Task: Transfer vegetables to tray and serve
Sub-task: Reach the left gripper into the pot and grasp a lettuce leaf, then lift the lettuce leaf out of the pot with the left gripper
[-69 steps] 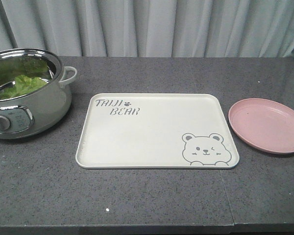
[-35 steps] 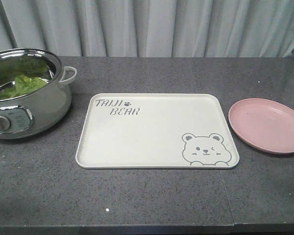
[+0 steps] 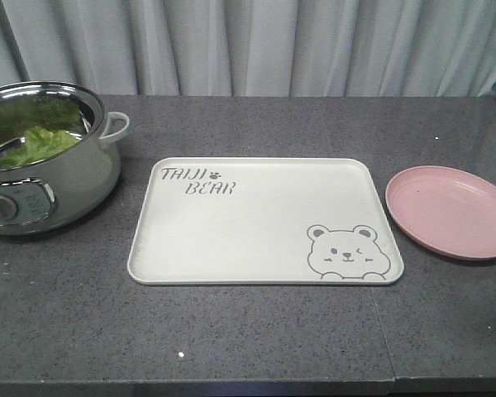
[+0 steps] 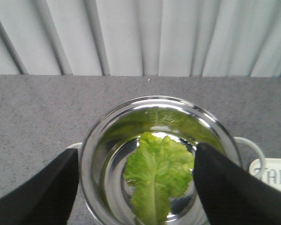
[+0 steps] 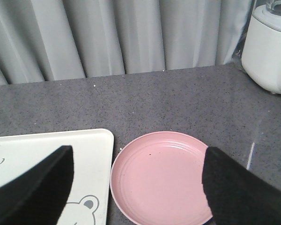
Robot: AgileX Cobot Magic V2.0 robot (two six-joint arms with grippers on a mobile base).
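A bright green lettuce leaf point(image 4: 155, 176) lies flat in the bottom of a steel electric pot point(image 4: 91, 154); from the front it shows inside the pot point(image 3: 35, 142) at the far left. My left gripper point(image 4: 136, 180) hangs open in front of the pot, its black fingers point(image 4: 42, 192) spread wider than the leaf and holding nothing. The cream tray point(image 3: 256, 240) with the bear drawing lies bare in the middle of the counter. My right gripper point(image 5: 138, 185) is open in front of the pink plate point(image 5: 161, 176), with the tray's corner point(image 5: 96, 140) beyond its left finger. Neither arm shows in the front view.
The pot point(image 3: 41, 165) has a white side handle point(image 3: 116, 126) and a dial on its front. A round pink plate point(image 3: 448, 211) lies right of the tray. A white appliance point(image 5: 269, 47) stands at the back right. Grey curtains hang behind the dark counter.
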